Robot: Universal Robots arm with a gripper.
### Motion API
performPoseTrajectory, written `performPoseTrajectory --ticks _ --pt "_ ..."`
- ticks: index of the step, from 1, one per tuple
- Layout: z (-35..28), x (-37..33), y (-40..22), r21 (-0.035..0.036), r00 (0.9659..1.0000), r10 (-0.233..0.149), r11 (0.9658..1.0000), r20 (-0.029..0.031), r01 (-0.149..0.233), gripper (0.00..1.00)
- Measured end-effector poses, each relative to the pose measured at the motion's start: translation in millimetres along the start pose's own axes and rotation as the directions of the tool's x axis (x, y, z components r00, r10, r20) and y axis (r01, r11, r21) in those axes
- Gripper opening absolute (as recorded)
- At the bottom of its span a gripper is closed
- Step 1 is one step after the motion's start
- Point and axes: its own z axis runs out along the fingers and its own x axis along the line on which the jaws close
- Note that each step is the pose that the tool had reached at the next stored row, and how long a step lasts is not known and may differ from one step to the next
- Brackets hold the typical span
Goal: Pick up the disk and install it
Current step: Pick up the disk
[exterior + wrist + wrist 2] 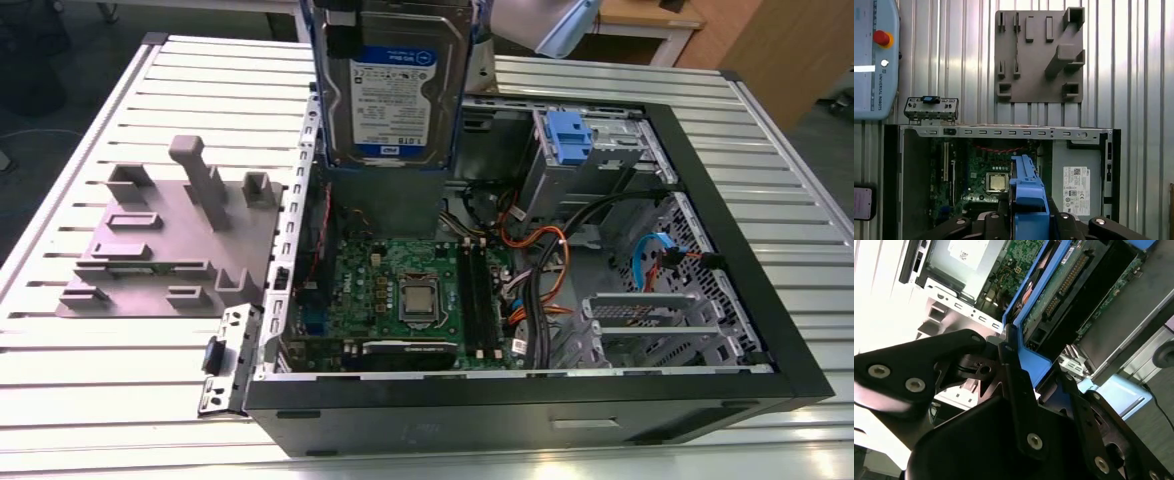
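The disk is a silver hard drive with a white-and-blue label and blue side rails. It hangs upright above the back of the open computer case, its lower edge over the motherboard. In both wrist views my gripper is shut on the disk, its black fingers pressing the blue rail from both sides. The second wrist view shows the disk's underside with its circuit board and connector. Seen from the first wrist view, the disk sits over the case's middle, beside the processor.
A grey fixture plate with upright blocks lies at the exterior view's left of the case. Inside are a drive cage with a blue latch, orange and black cables, and a grey box with a white sticker. A teach pendant lies on the slatted table.
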Motion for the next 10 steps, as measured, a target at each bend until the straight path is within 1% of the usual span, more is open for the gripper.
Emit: performPoseTrajectory --ticks 5,8,10 --pt "0.2 6.2 -4.8 -0.0001 1.0 0.0 1.0 0.0 0.0 0.36" --pt "0.4 8.5 -9.6 0.0 1.0 0.0 1.0 0.0 0.0 0.36" --pt "0.4 9.0 -14.8 -0.0001 1.0 0.0 1.0 -0.0001 0.0 0.36"
